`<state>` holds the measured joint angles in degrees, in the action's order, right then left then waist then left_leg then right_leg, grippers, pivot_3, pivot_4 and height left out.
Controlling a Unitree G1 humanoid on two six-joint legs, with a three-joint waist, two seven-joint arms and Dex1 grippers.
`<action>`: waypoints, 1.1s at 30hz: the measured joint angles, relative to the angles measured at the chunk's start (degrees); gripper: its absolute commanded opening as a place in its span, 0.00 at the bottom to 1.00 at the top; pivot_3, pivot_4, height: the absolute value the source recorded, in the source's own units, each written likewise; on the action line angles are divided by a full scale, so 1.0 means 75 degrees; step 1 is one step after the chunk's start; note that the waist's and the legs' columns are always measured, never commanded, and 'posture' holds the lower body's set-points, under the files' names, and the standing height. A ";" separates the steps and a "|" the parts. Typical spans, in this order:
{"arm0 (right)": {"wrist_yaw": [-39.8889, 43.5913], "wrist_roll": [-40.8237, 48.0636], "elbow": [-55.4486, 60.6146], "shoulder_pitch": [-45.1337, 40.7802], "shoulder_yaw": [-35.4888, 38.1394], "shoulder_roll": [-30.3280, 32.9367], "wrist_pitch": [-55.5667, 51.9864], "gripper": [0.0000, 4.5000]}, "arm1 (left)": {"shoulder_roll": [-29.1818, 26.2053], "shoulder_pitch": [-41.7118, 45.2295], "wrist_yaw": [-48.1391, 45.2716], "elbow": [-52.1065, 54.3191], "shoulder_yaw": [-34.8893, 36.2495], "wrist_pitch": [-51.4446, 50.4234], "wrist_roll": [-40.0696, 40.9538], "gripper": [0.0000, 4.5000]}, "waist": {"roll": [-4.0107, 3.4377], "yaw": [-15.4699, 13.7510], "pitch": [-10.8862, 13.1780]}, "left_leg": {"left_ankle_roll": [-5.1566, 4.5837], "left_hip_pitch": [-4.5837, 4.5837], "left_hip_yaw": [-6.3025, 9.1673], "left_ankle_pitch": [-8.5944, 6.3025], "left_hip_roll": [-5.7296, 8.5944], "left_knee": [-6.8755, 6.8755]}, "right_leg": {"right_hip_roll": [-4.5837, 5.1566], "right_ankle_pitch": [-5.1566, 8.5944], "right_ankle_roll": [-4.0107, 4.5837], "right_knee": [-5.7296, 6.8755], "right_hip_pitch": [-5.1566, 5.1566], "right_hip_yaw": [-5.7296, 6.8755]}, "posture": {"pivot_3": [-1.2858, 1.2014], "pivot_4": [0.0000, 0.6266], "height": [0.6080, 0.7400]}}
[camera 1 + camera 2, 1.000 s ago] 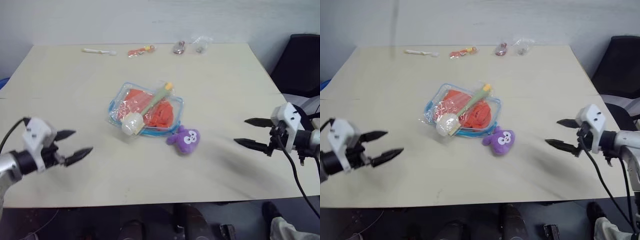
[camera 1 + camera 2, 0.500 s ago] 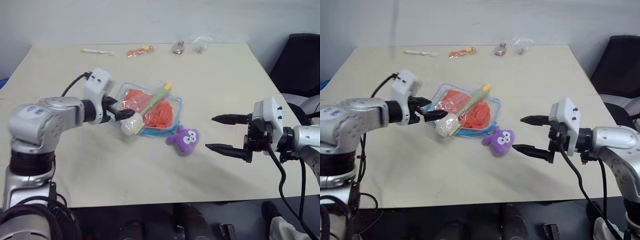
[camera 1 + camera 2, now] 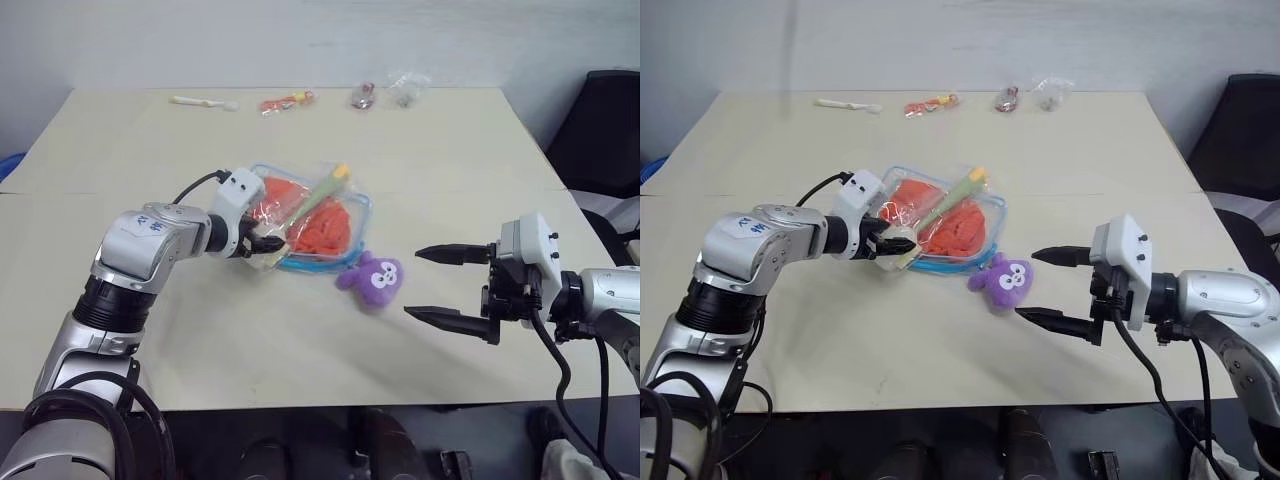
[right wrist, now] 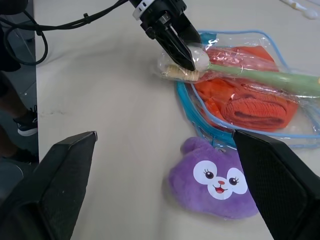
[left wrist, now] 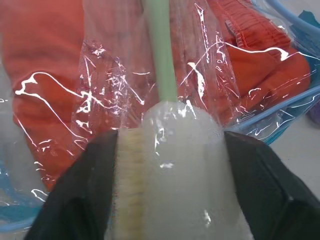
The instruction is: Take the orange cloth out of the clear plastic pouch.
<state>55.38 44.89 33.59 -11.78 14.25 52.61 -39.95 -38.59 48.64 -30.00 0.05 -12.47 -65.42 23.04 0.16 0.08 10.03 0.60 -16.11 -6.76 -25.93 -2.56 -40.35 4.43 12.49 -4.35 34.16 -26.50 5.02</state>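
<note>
Left tool (image 3: 268, 246) reached the wrapped brush on the clear plastic pouch (image 3: 355, 205), lying flat.

A wide, pale beige rectangular table with a smooth matte top (image 3: 450, 150) is stretching across the room, and a thin seam is running across it from 9 o'clock to 3 o'clock. Behind it, at 12 o'clock, a plain pale grey-white wall (image 3: 300, 40) is closing off the view. At 2 o'clock, a black padded chair (image 3: 600, 130) is sitting just beside the table's corner. Down at 6 o'clock, a dark floor (image 3: 300, 450) is showing under the table's near edge. At 9 o'clock, a sliver of something blue (image 3: 8, 165) is peeking past the table's side. Soft, even light is falling over everything.
</note>
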 measured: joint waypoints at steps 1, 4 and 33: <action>-0.0011 0.0000 0.0007 0.0032 0.0008 0.0000 0.0005 1.00 | 0.0009 0.0000 -0.0029 0.0000 0.0002 0.0003 -0.0015 0.45 | 0.0000 -0.0004 0.0000 | 0.0000 0.0000 0.0000 0.0000 0.0000 0.0000 | 0.0000 0.0000 0.0000 0.0000 0.0000 0.0000 | 0.52 0.24 1.00; -0.0042 0.0000 0.0030 0.0182 0.0009 0.0000 0.0014 1.00 | 0.0026 -0.0017 -0.0059 0.0006 0.0087 0.0012 -0.0070 0.26 | 0.0000 -0.0012 0.0000 | -0.0002 -0.0003 0.0003 0.0000 0.0000 -0.0005 | 0.0000 -0.0001 -0.0002 0.0000 0.0001 -0.0003 | 0.52 0.24 1.00; 0.1814 -0.0682 -0.2108 -0.2507 -0.1867 -0.0381 0.0834 1.00 | -0.1006 -0.3513 0.1428 0.2422 0.6742 -0.1123 -0.0243 0.32 | 0.0025 0.0000 -0.0008 | 0.0006 0.0007 0.0025 -0.0001 -0.0003 -0.0001 | 0.0003 0.0001 0.0003 0.0000 -0.0011 0.0038 | 0.52 0.24 1.00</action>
<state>68.99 39.78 17.78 -30.58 0.25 49.75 -33.69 -46.13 22.29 -19.29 18.21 38.10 -73.84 21.22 0.34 0.07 9.97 0.65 -16.06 -6.58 -25.94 -2.58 -40.35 4.45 12.50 -4.33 34.16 -26.58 5.31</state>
